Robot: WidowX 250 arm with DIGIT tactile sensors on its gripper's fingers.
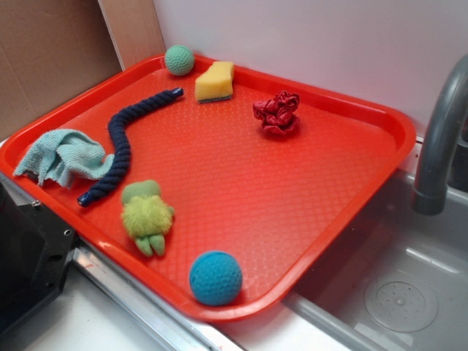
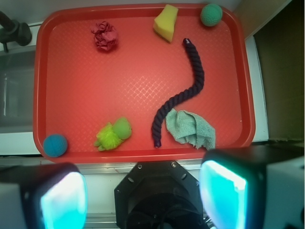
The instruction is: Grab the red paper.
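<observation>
Hand (image 2: 143, 200) spread wide, gripping nothing, well apart from red paper (image 2: 104, 36) on tray (image 2: 143, 86).

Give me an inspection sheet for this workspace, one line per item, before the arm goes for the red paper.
Surface: red-orange tray, textured, beside a sink.
Job's things: red paper, a crumpled wad lying free near the tray's far edge, beside the yellow sponge.
Clutter: green ball in the far corner; dark blue rope curving across the tray; teal cloth touching the rope; fuzzy green toy; blue ball near the front edge.
Gripper: gripper open, above the counter off the tray's edge, holding nothing.
Cables: nothing seen.
Surroundings: grey faucet, white wall, cardboard panel.
</observation>
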